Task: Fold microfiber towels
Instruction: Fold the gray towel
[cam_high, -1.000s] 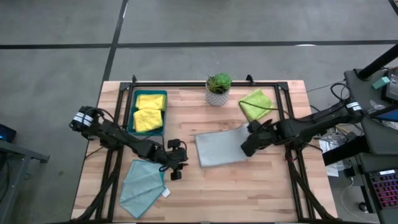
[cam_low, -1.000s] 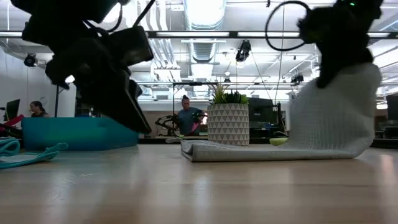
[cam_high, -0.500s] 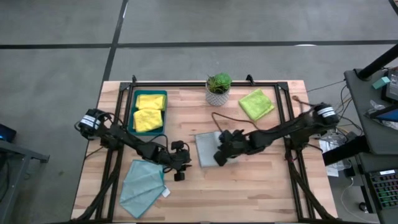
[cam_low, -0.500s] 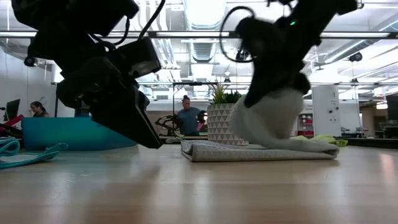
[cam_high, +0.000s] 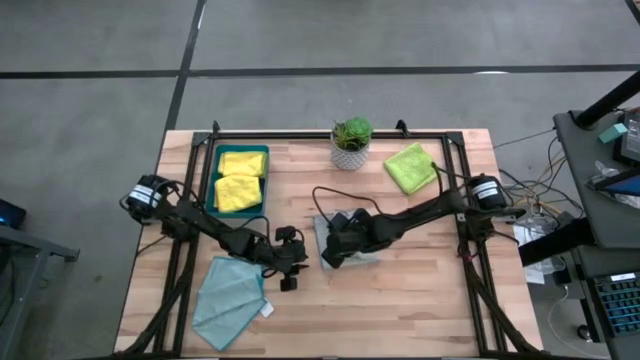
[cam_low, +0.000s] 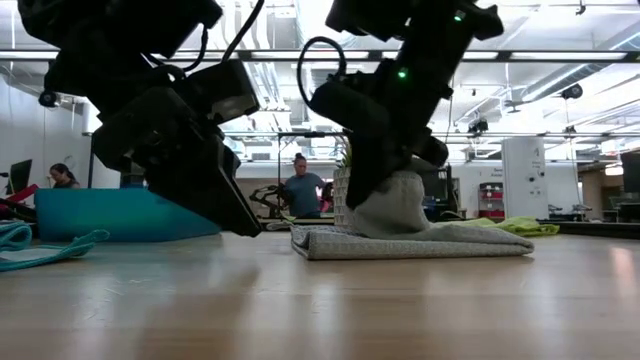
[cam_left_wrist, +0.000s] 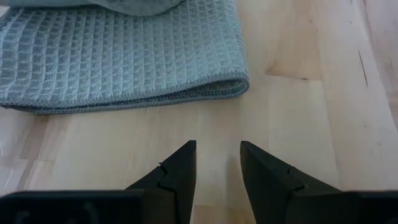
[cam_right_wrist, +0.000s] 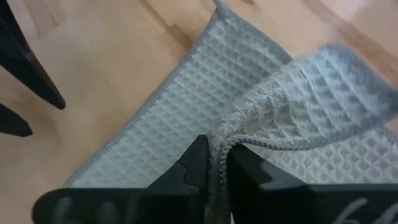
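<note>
The pale grey towel (cam_high: 366, 254) lies mid-table, doubled over on itself, and its folded left edge (cam_left_wrist: 124, 93) shows in the left wrist view. My right gripper (cam_high: 328, 257) is over the towel's left part, shut on a raised edge of it. My left gripper (cam_left_wrist: 217, 168) stands open just left of the towel, low over bare wood, with nothing between its fingers. A light teal towel (cam_high: 230, 298) lies flat near the front left. A lime green towel (cam_high: 412, 167) lies at the back right. Two yellow towels (cam_high: 240, 178) lie in the tray. My right gripper pinches a hemmed edge of the grey towel (cam_right_wrist: 219, 144) between its two fingers. The fingers slant down from the table's right. The held edge stands bunched a little above the lower layer (cam_right_wrist: 155, 130), and the rest of the towel lies on the table (cam_low: 420, 241).
A dark teal tray (cam_high: 212, 178) stands at the back left and a potted plant (cam_high: 351, 143) at the back middle. A black frame runs along the table's edges (cam_high: 300, 137). Bare wood lies in front of the grey towel (cam_high: 400, 310). People show in the room beyond (cam_low: 300, 190).
My right gripper has travelled toward the table's left edge and sunk, carrying the grey towel's right edge over the towel. The towel is now folded over on itself; its left part has stayed in place.
</note>
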